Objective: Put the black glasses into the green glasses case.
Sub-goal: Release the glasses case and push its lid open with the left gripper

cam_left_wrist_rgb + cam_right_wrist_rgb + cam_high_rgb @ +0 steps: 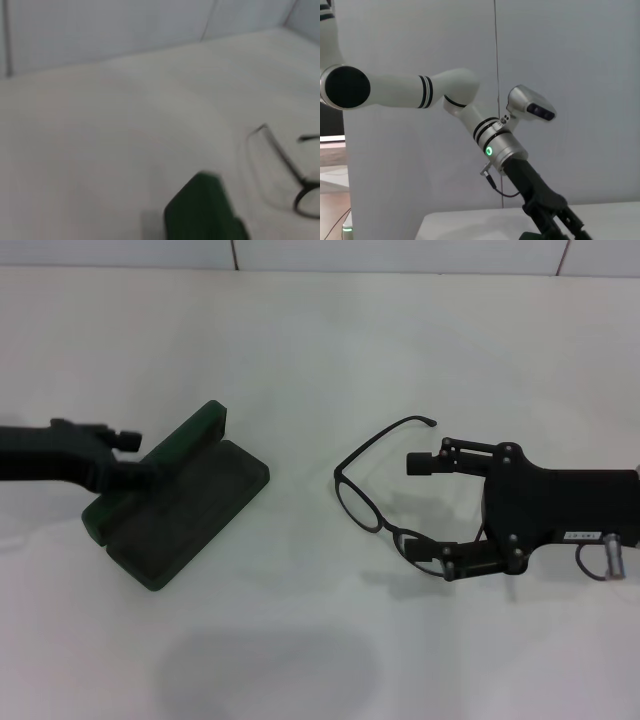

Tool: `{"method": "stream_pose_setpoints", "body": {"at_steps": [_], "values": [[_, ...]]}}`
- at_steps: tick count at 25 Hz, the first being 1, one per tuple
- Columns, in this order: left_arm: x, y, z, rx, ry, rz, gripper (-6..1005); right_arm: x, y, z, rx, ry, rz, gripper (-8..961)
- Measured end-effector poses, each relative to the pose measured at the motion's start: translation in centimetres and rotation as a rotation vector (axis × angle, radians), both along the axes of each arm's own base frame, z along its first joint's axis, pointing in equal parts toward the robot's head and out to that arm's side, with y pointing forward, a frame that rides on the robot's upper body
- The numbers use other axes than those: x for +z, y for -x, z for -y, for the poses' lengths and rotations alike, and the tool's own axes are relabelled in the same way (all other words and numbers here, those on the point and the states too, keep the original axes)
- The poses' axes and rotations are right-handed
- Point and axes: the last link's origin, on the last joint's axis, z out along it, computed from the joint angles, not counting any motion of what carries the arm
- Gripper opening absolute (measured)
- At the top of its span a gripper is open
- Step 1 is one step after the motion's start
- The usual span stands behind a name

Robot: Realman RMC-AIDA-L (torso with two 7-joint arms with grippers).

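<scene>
Lying across everything: the white table [300,360], with a pale wall [400,252] behind it.
Left arm: seen in part from the right wrist view, white links with black bands, a lit green ring [489,151] near the wrist and a silver camera housing [530,106] on it.
Case: the green case [175,505] lies open on the table's left half, its dark lining up and its lid [190,432] folded back on the far side. No lettering can be read on it. From the left wrist view only one green corner [202,207] shows.
Right gripper: the right gripper [432,515] hangs well above the table's right side, pointing left. Its fingers [430,462] stand wide apart, one on the far side and one on the near side, with nothing clamped between them. A small white label [581,536] sits on its black body; the print is too small to read.
Left gripper: the left gripper [125,455] is at the case's far left edge, by the lid. Its fingers are parted and do not grip the case.
Glasses: the black glasses [372,495] lie on the table right of the case and well apart from it, temples unfolded. The lens nearest the robot is partly hidden by the right gripper's near finger; the far temple runs past the far finger. The left wrist view shows one temple and part of a rim [295,180].
</scene>
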Motion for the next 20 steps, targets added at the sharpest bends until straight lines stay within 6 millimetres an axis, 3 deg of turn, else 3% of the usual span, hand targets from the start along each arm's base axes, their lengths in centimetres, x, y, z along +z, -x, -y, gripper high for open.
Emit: {"method": "stream_pose_setpoints", "body": {"at_steps": [5, 12, 15, 20], "values": [[-1.1, 0.5, -0.3, 0.054, 0.003, -0.076, 728, -0.7, 0.3, 0.4, 0.064, 0.049, 0.054, 857], [-1.3, -0.4, -0.9, 0.057, 0.001, -0.063, 717, -2.2, 0.7, 2.1, 0.205, 0.157, 0.143, 858], [-1.3, -0.6, -1.1, 0.041, 0.004, -0.071, 490, -2.5, 0.5, 2.6, 0.238, 0.188, 0.173, 858], [-1.3, -1.3, -1.8, -0.004, 0.003, -0.088, 253, -3.1, 0.2, 3.0, 0.25, 0.199, 0.2, 857]]}}
